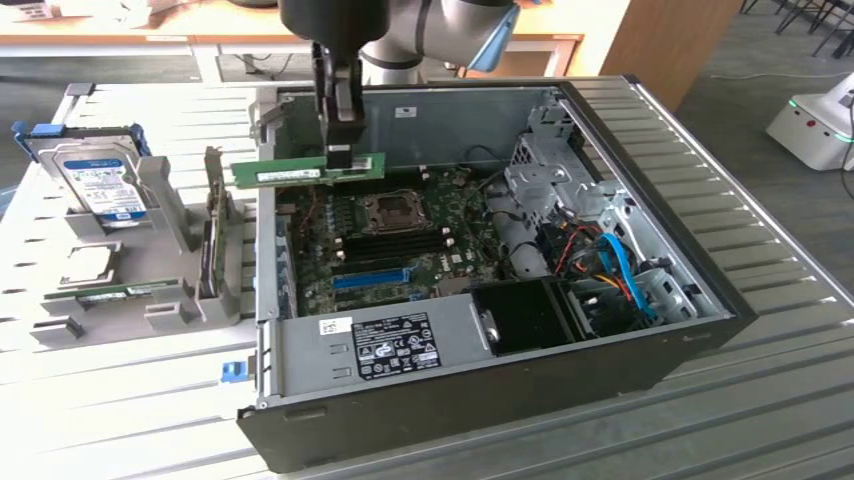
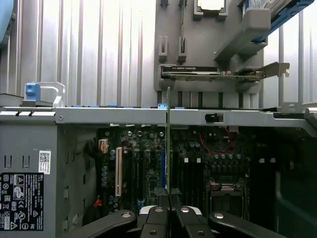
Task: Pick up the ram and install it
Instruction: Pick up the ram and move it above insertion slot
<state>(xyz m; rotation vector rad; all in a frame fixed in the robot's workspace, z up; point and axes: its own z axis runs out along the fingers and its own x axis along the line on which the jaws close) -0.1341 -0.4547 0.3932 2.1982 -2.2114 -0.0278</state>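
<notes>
The ram is a long green stick with a white label, held level in the air over the open computer case, above the motherboard near its back left corner. My gripper is shut on the ram's upper edge near its right end. In the wrist view the ram shows edge-on as a thin green line rising from between my fingers, with the motherboard's dark memory slots below it.
Left of the case a grey fixture holds a hard drive with a blue-white label, an upright card and another green stick. The case walls and drive cage ring the motherboard. A blue slot lies near the board's front.
</notes>
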